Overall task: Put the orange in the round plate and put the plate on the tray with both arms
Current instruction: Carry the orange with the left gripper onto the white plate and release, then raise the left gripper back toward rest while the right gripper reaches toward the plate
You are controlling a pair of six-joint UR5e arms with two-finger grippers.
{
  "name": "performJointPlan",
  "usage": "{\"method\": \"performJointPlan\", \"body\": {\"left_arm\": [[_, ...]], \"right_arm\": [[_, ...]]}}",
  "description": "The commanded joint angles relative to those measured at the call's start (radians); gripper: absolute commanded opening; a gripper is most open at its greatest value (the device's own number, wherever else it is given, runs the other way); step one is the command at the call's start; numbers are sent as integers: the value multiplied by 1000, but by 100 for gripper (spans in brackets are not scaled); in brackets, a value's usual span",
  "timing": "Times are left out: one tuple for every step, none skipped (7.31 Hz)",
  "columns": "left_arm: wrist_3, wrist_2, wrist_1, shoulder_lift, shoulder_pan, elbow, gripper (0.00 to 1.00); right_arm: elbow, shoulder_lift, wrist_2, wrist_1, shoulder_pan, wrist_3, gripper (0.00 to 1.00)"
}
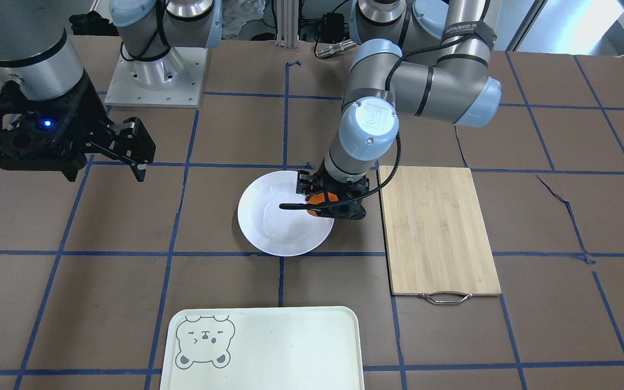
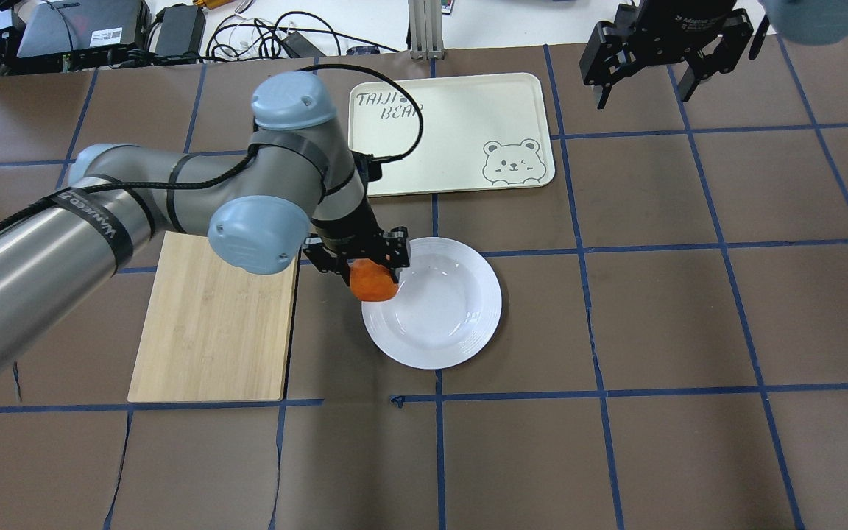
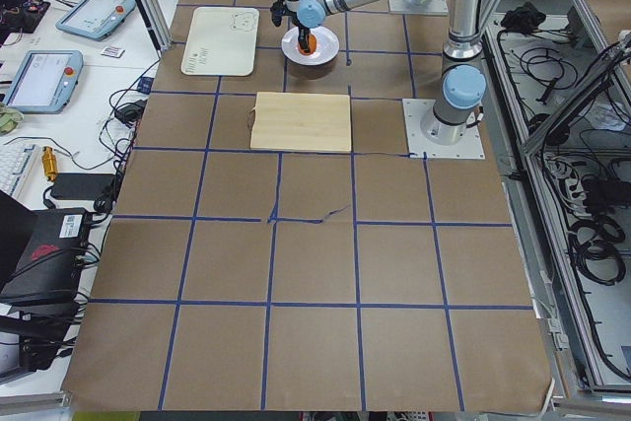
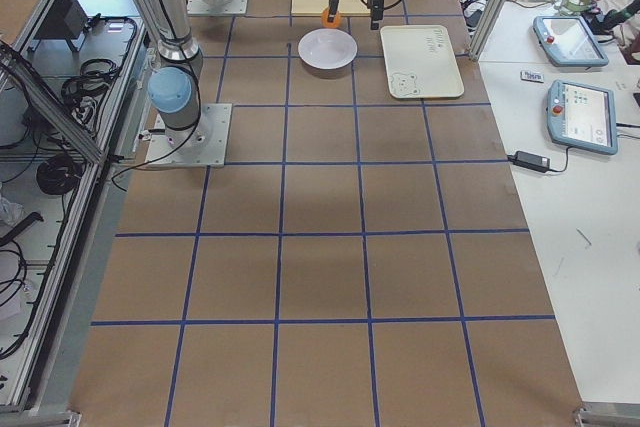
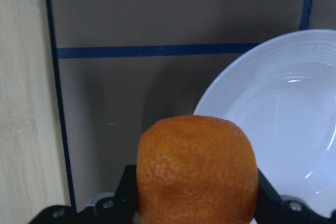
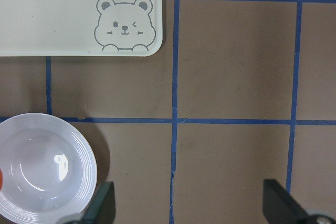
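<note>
My left gripper (image 2: 366,274) is shut on the orange (image 2: 373,283), holding it above the left rim of the white round plate (image 2: 453,309). In the left wrist view the orange (image 5: 195,170) fills the lower middle between the fingers, the plate (image 5: 283,114) to its right. In the front-facing view the orange (image 1: 320,204) hangs over the plate's (image 1: 277,222) right rim. The cream tray (image 2: 461,125) with the bear drawing lies beyond the plate. My right gripper (image 2: 648,85) hovers open and high at the far right, holding nothing; its wrist view shows the tray (image 6: 63,19) and plate (image 6: 42,169).
A bamboo cutting board (image 2: 218,324) with a metal handle lies left of the plate, under my left arm. Brown table covering with blue tape lines surrounds everything. Cables and devices lie along the far table edge (image 2: 174,33).
</note>
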Motion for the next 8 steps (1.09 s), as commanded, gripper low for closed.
{"method": "performJointPlan", "body": {"left_arm": [[-66, -35, 99, -80, -68, -4, 4], [-66, -29, 111, -85, -70, -4, 21], [-66, -26, 113, -80, -70, 2, 99], [-80, -25, 111, -45, -62, 9, 100], [-77, -13, 105, -21, -50, 27, 100], [-60, 36, 43, -1, 15, 77, 100], [-15, 37, -69, 34, 78, 148, 100], [24, 64, -212, 73, 138, 242, 100]], "right_arm": [[0, -2, 0, 0, 1, -1, 100], [0, 0, 0, 0, 0, -1, 100], [3, 0, 0, 3, 0, -2, 100], [20, 0, 10, -3, -2, 1, 100], [37, 1, 57, -16, -2, 2, 100], [40, 0, 59, -23, -13, 2, 100], [41, 0, 62, -22, -25, 1, 100], [60, 1, 136, -22, -34, 4, 100]]}}
